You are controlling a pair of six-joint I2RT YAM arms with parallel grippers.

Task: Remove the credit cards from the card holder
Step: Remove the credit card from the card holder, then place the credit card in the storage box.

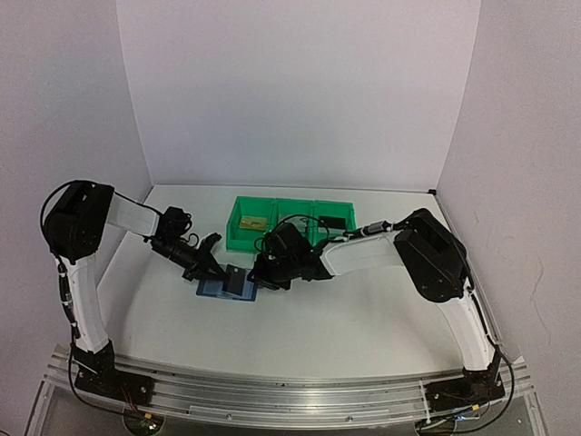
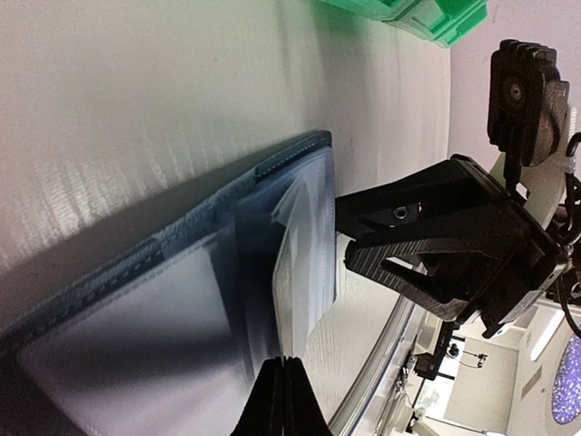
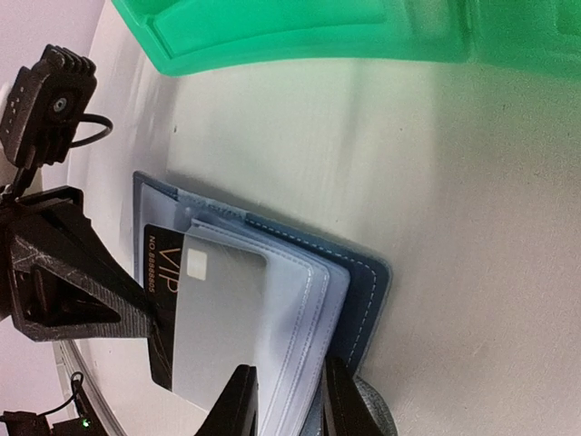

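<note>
- Blue card holder (image 1: 216,289) lies open on the white table (image 1: 363,309), a little to the left of the middle and between the near and far edges. Its dark stitched cover is underneath and the lighter blue slotted pockets face up.
- Black card (image 1: 238,280) with gold "VIP" lettering sticks partly out of a pocket on the holder's right side. The bared strip is black, while the rest shows greyish through the pocket's frosted plastic, with a pale chip visible.
- The left gripper (image 1: 216,271) reaches in from the left edge's side. Its fingers are pressed fully together, and its tip pinches the bared outer edge of the black card.
- In the left wrist view the two fingertips (image 2: 284,391) meet with no gap at the bottom, where the card's edge runs down to them.
- The right gripper (image 1: 261,275) comes from the right. Its jaws stand at a narrow gap, clamped on the holder's right-hand edge with one finger on either side of the pocket leaves and cover.
- Three joined green bins (image 1: 234,238) stand behind the holder, toward the middle of the far edge and apart from it.
- A gold card (image 1: 252,222) lies in the left bin.
- A small dark item (image 1: 332,221) lies in the right bin, too small to identify.
- The contents of the middle bin cannot be made out.
</note>
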